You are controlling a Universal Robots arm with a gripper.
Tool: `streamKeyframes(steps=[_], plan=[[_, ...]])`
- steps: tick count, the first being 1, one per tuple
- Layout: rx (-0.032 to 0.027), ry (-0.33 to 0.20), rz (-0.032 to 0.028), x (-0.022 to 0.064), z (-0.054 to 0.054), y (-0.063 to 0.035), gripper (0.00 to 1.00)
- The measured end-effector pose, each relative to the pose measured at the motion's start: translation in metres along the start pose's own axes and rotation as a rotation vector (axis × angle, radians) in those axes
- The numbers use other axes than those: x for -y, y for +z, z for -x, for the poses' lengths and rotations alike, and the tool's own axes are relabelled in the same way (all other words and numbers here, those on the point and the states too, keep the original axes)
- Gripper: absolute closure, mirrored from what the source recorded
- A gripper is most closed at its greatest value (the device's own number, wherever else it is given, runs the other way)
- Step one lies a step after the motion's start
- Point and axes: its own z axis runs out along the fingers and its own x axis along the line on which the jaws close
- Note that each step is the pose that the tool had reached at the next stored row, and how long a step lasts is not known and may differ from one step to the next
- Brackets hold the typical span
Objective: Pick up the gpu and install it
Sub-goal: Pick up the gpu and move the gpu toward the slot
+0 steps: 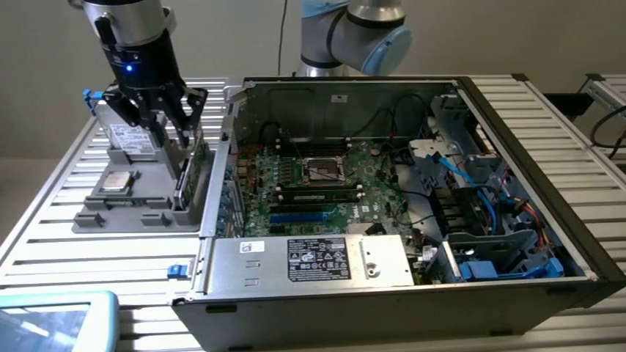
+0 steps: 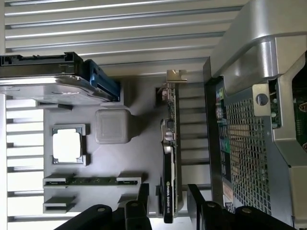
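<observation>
I'm at the pick-up stage: my tool (image 1: 171,138) hangs wide over the gpu (image 2: 170,143) standing on edge in the grey tray (image 1: 108,216), and I judge closing needs it square to the card.

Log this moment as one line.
phase: pre-grasp | gripper: open, over gpu | gpu: on edge in tray, not lifted

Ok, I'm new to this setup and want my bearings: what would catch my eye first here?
The opened computer case with its green motherboard dominates the middle of the exterior view. At that view's left, the open gripper hangs over a grey parts tray, straddling the gpu standing on edge there.
</observation>
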Motion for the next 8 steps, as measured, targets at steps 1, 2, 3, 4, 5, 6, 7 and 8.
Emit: streamKeyframes(steps=[1, 2, 3, 4, 5, 6, 7, 8], plan=[[-0.0001, 0.000, 0.0000, 0.0001, 0.000, 0.0018, 0.55], [0.0000, 0.000, 0.0000, 0.0002, 0.000, 0.0036, 0.55], [0.0000, 0.000, 0.0000, 0.0003, 0.000, 0.0054, 0.55], [0.0000, 0.000, 0.0000, 0.0004, 0.000, 0.0072, 0.55], [0.0000, 0.000, -0.0001, 0.0005, 0.000, 0.0091, 0.55], [0.0000, 0.000, -0.0001, 0.0006, 0.000, 0.0109, 0.55], [-0.0001, 0.000, -0.0001, 0.0007, 0.000, 0.0126, 0.55], [0.0002, 0.000, 0.0000, 0.0008, 0.000, 0.0145, 0.55]])
